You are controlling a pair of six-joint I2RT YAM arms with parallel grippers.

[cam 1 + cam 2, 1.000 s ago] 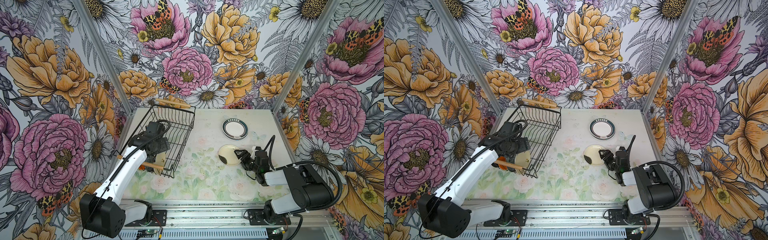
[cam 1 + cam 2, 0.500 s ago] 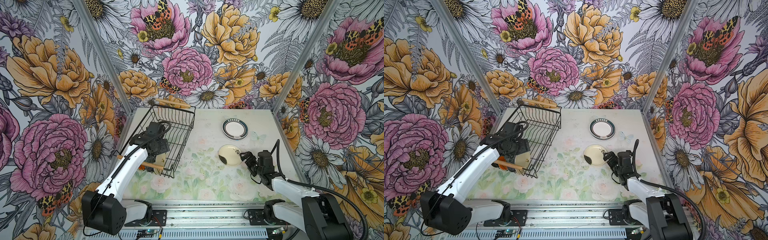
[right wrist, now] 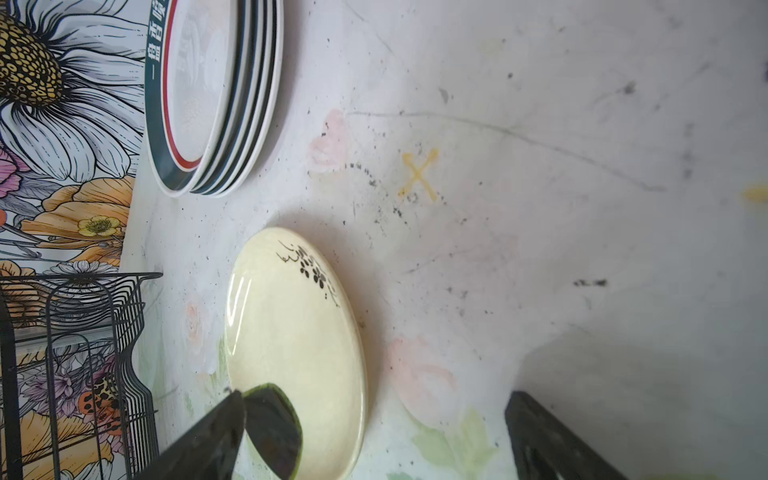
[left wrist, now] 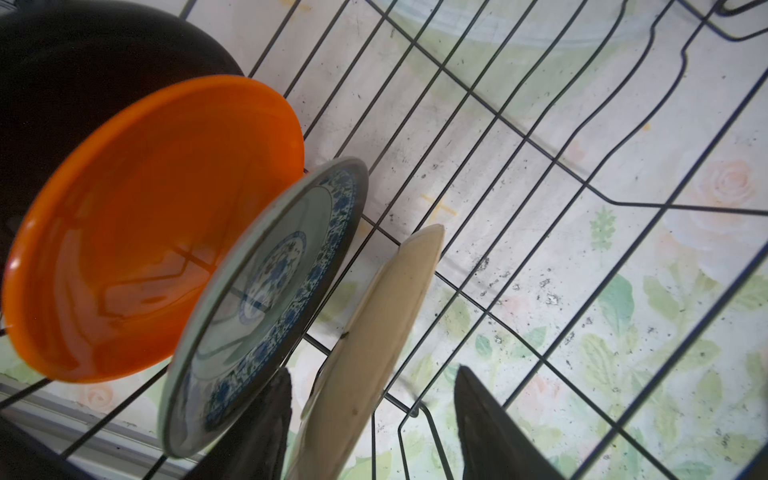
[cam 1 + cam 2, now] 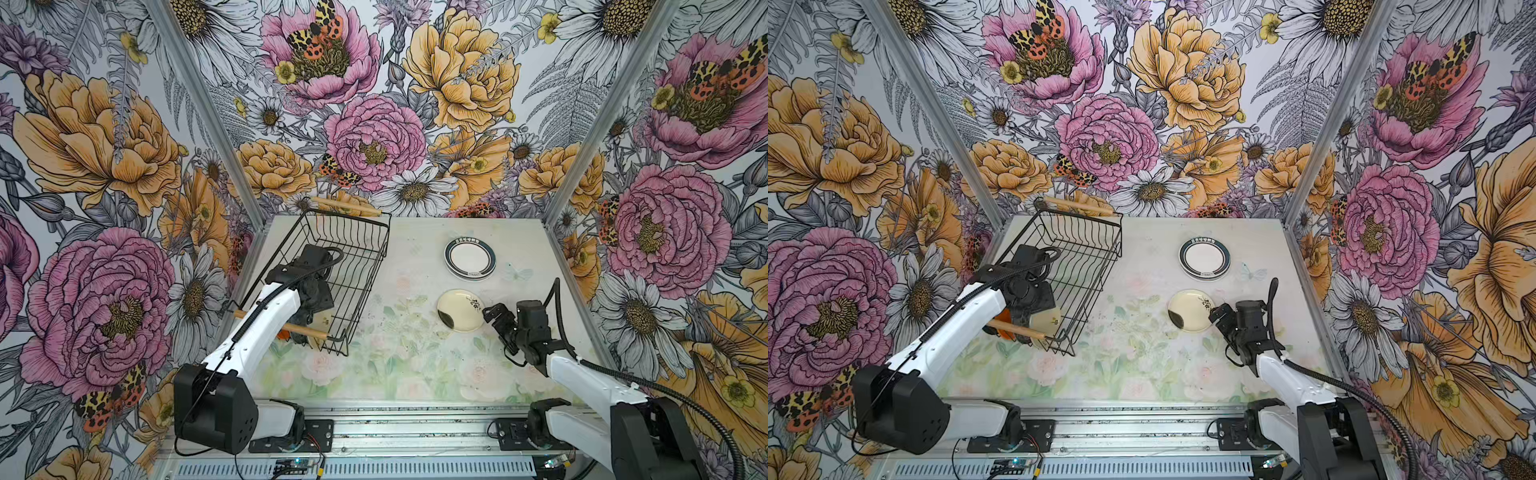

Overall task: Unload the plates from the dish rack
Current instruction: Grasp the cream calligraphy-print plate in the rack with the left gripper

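Note:
The black wire dish rack (image 5: 353, 257) (image 5: 1088, 253) stands at the table's left. In the left wrist view it holds a black plate (image 4: 83, 83), an orange plate (image 4: 145, 232), a teal-patterned plate (image 4: 270, 299) and a cream plate (image 4: 374, 324), all on edge. My left gripper (image 4: 374, 374) (image 5: 311, 303) is down inside the rack, open, with its jaws on either side of the cream plate; a gap shows on one side. A cream floral plate (image 5: 459, 311) (image 3: 291, 340) lies flat on the table. My right gripper (image 3: 376, 399) (image 5: 492, 316) hovers open at its right edge, holding nothing.
A stack of white plates with dark rims (image 5: 469, 259) (image 5: 1204, 259) (image 3: 208, 91) sits behind the cream floral plate. The rack's wooden handles (image 5: 345, 205) (image 5: 299, 330) stick out at its far and near ends. Floral walls close in on three sides.
My right gripper has opened wide and drawn back a little from the cream floral plate, its arm stretching out low. My left gripper's jaws have narrowed around the cream plate in the rack.

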